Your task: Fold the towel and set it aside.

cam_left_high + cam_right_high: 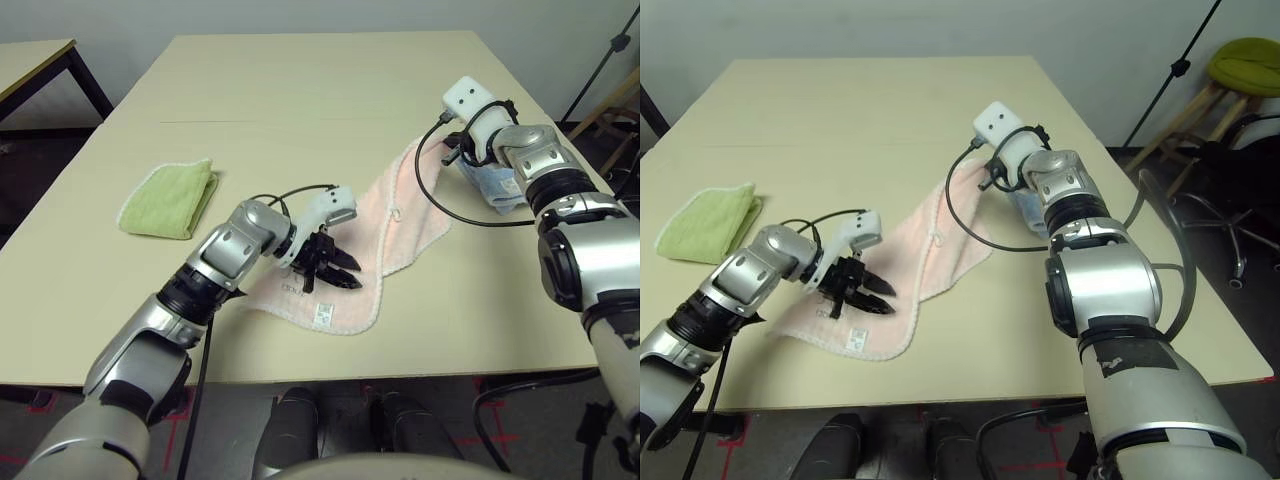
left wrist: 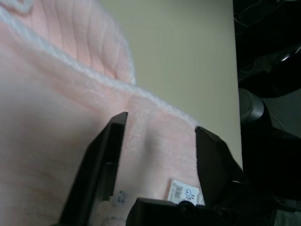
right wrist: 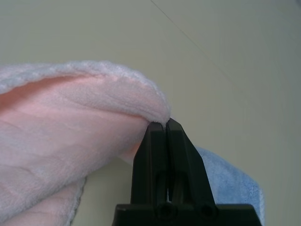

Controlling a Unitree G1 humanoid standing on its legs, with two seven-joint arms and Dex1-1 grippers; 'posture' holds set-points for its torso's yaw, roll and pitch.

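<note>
There's a green cloth (image 1: 168, 200) folded on the table (image 1: 300, 90), to the left of the left gripper (image 1: 337, 268). That gripper has its fingers apart, over the near part of the pink towel (image 1: 375, 235), with the white label (image 1: 323, 315) just beside it. The towel stretches away to the right gripper (image 3: 167, 123), whose fingers are together, clamped on its far corner. A blue cloth (image 1: 495, 186) lies just beside that gripper.
</note>
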